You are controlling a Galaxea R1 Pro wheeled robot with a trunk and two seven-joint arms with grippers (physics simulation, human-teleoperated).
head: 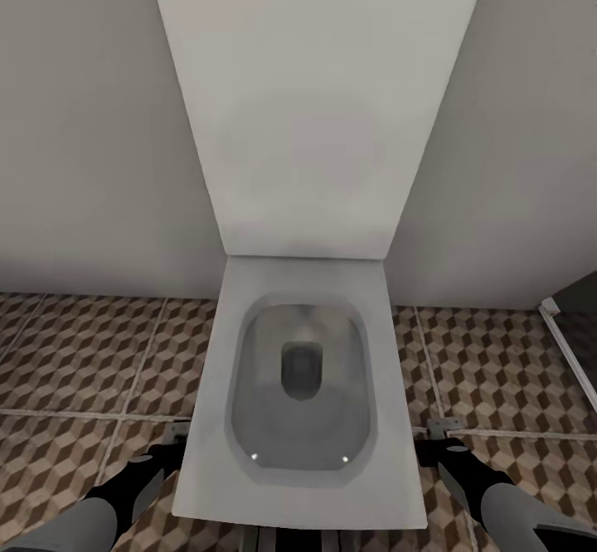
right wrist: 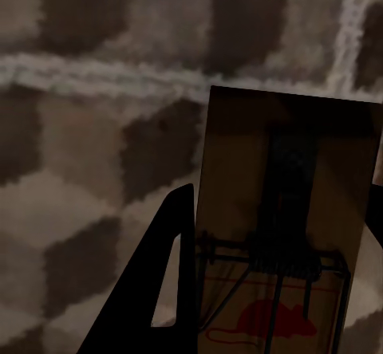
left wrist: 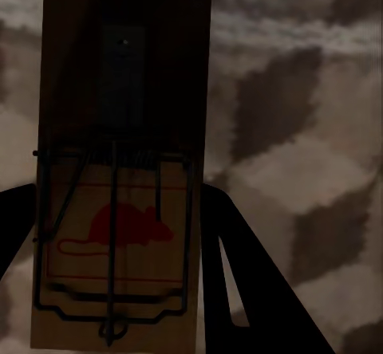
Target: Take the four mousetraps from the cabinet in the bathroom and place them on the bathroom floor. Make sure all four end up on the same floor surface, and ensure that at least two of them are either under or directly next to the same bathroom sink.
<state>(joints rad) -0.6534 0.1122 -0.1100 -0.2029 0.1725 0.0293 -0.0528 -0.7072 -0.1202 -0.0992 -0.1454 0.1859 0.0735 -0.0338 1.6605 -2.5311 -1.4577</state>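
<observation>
Mousetraps ride in both hands, one each. Seen from the left wrist, a mousetrap (left wrist: 120,186) stands lengthwise between the dark fingers (left wrist: 255,282) of the left hand (left wrist: 120,322), which is clamped on its edges; the wire frame and a red mouse print show plainly on the wood. From the right wrist, a second mousetrap (right wrist: 283,234) is pinched the same way in the right hand (right wrist: 279,338), one black finger (right wrist: 163,290) against its side, though the far finger is nearly cut off by the frame edge. Behind both boards lies the bathroom floor (right wrist: 72,171) with its cube-patterned tiles and pale grout.

From the head, a white square toilet (head: 303,386) with its lid up against the grey wall (head: 91,121) stands dead ahead, between the two arms. The left hand (head: 170,440) and the right hand (head: 435,436) sit low on either side of the bowl, above the tiles (head: 83,353); the traps are hard to make out here. A grey glass panel edge (head: 572,345) shows at the far right.
</observation>
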